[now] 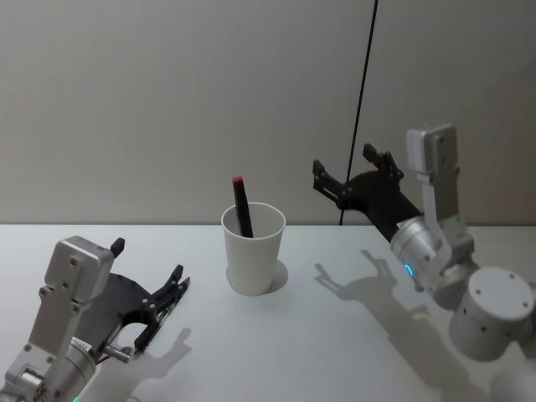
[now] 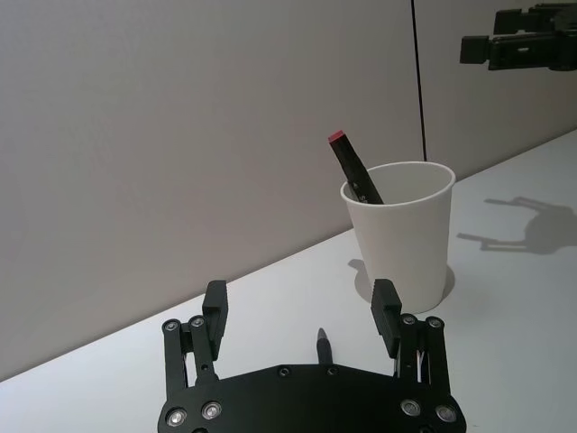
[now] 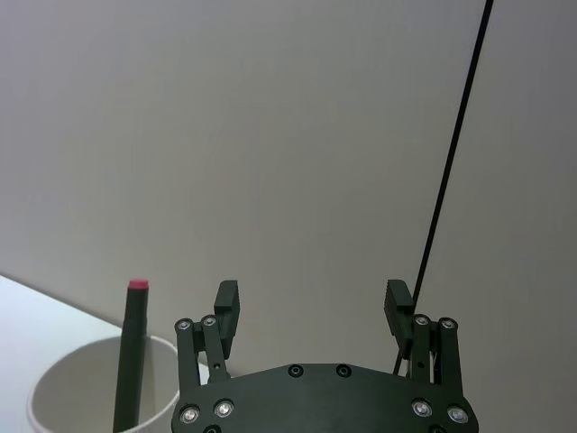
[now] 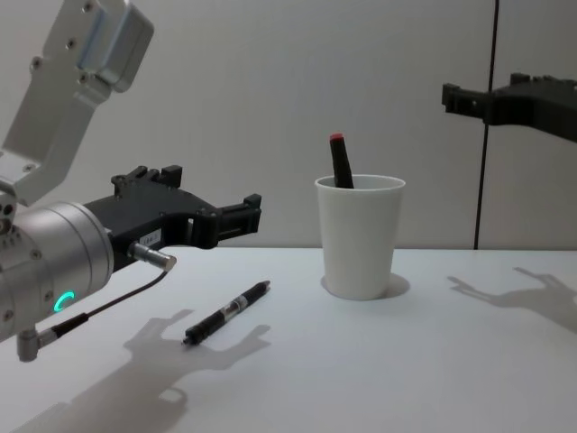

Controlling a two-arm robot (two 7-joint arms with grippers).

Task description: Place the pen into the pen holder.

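Note:
The pen holder (image 1: 253, 251) is a white paper cup standing mid-table. A dark pen with a red end (image 1: 242, 203) leans inside it, also seen from the side (image 4: 341, 162). A second, black pen (image 4: 225, 313) lies flat on the table left of the cup (image 4: 360, 236); its tip (image 2: 322, 340) shows just beyond my left palm. My left gripper (image 4: 203, 192) hovers open above that pen, touching nothing. My right gripper (image 1: 345, 167) is raised high to the right of the cup, open and empty, looking ahead at the wall.
A grey wall stands close behind the white table (image 1: 335, 335). A thin black seam runs down the wall behind my right gripper.

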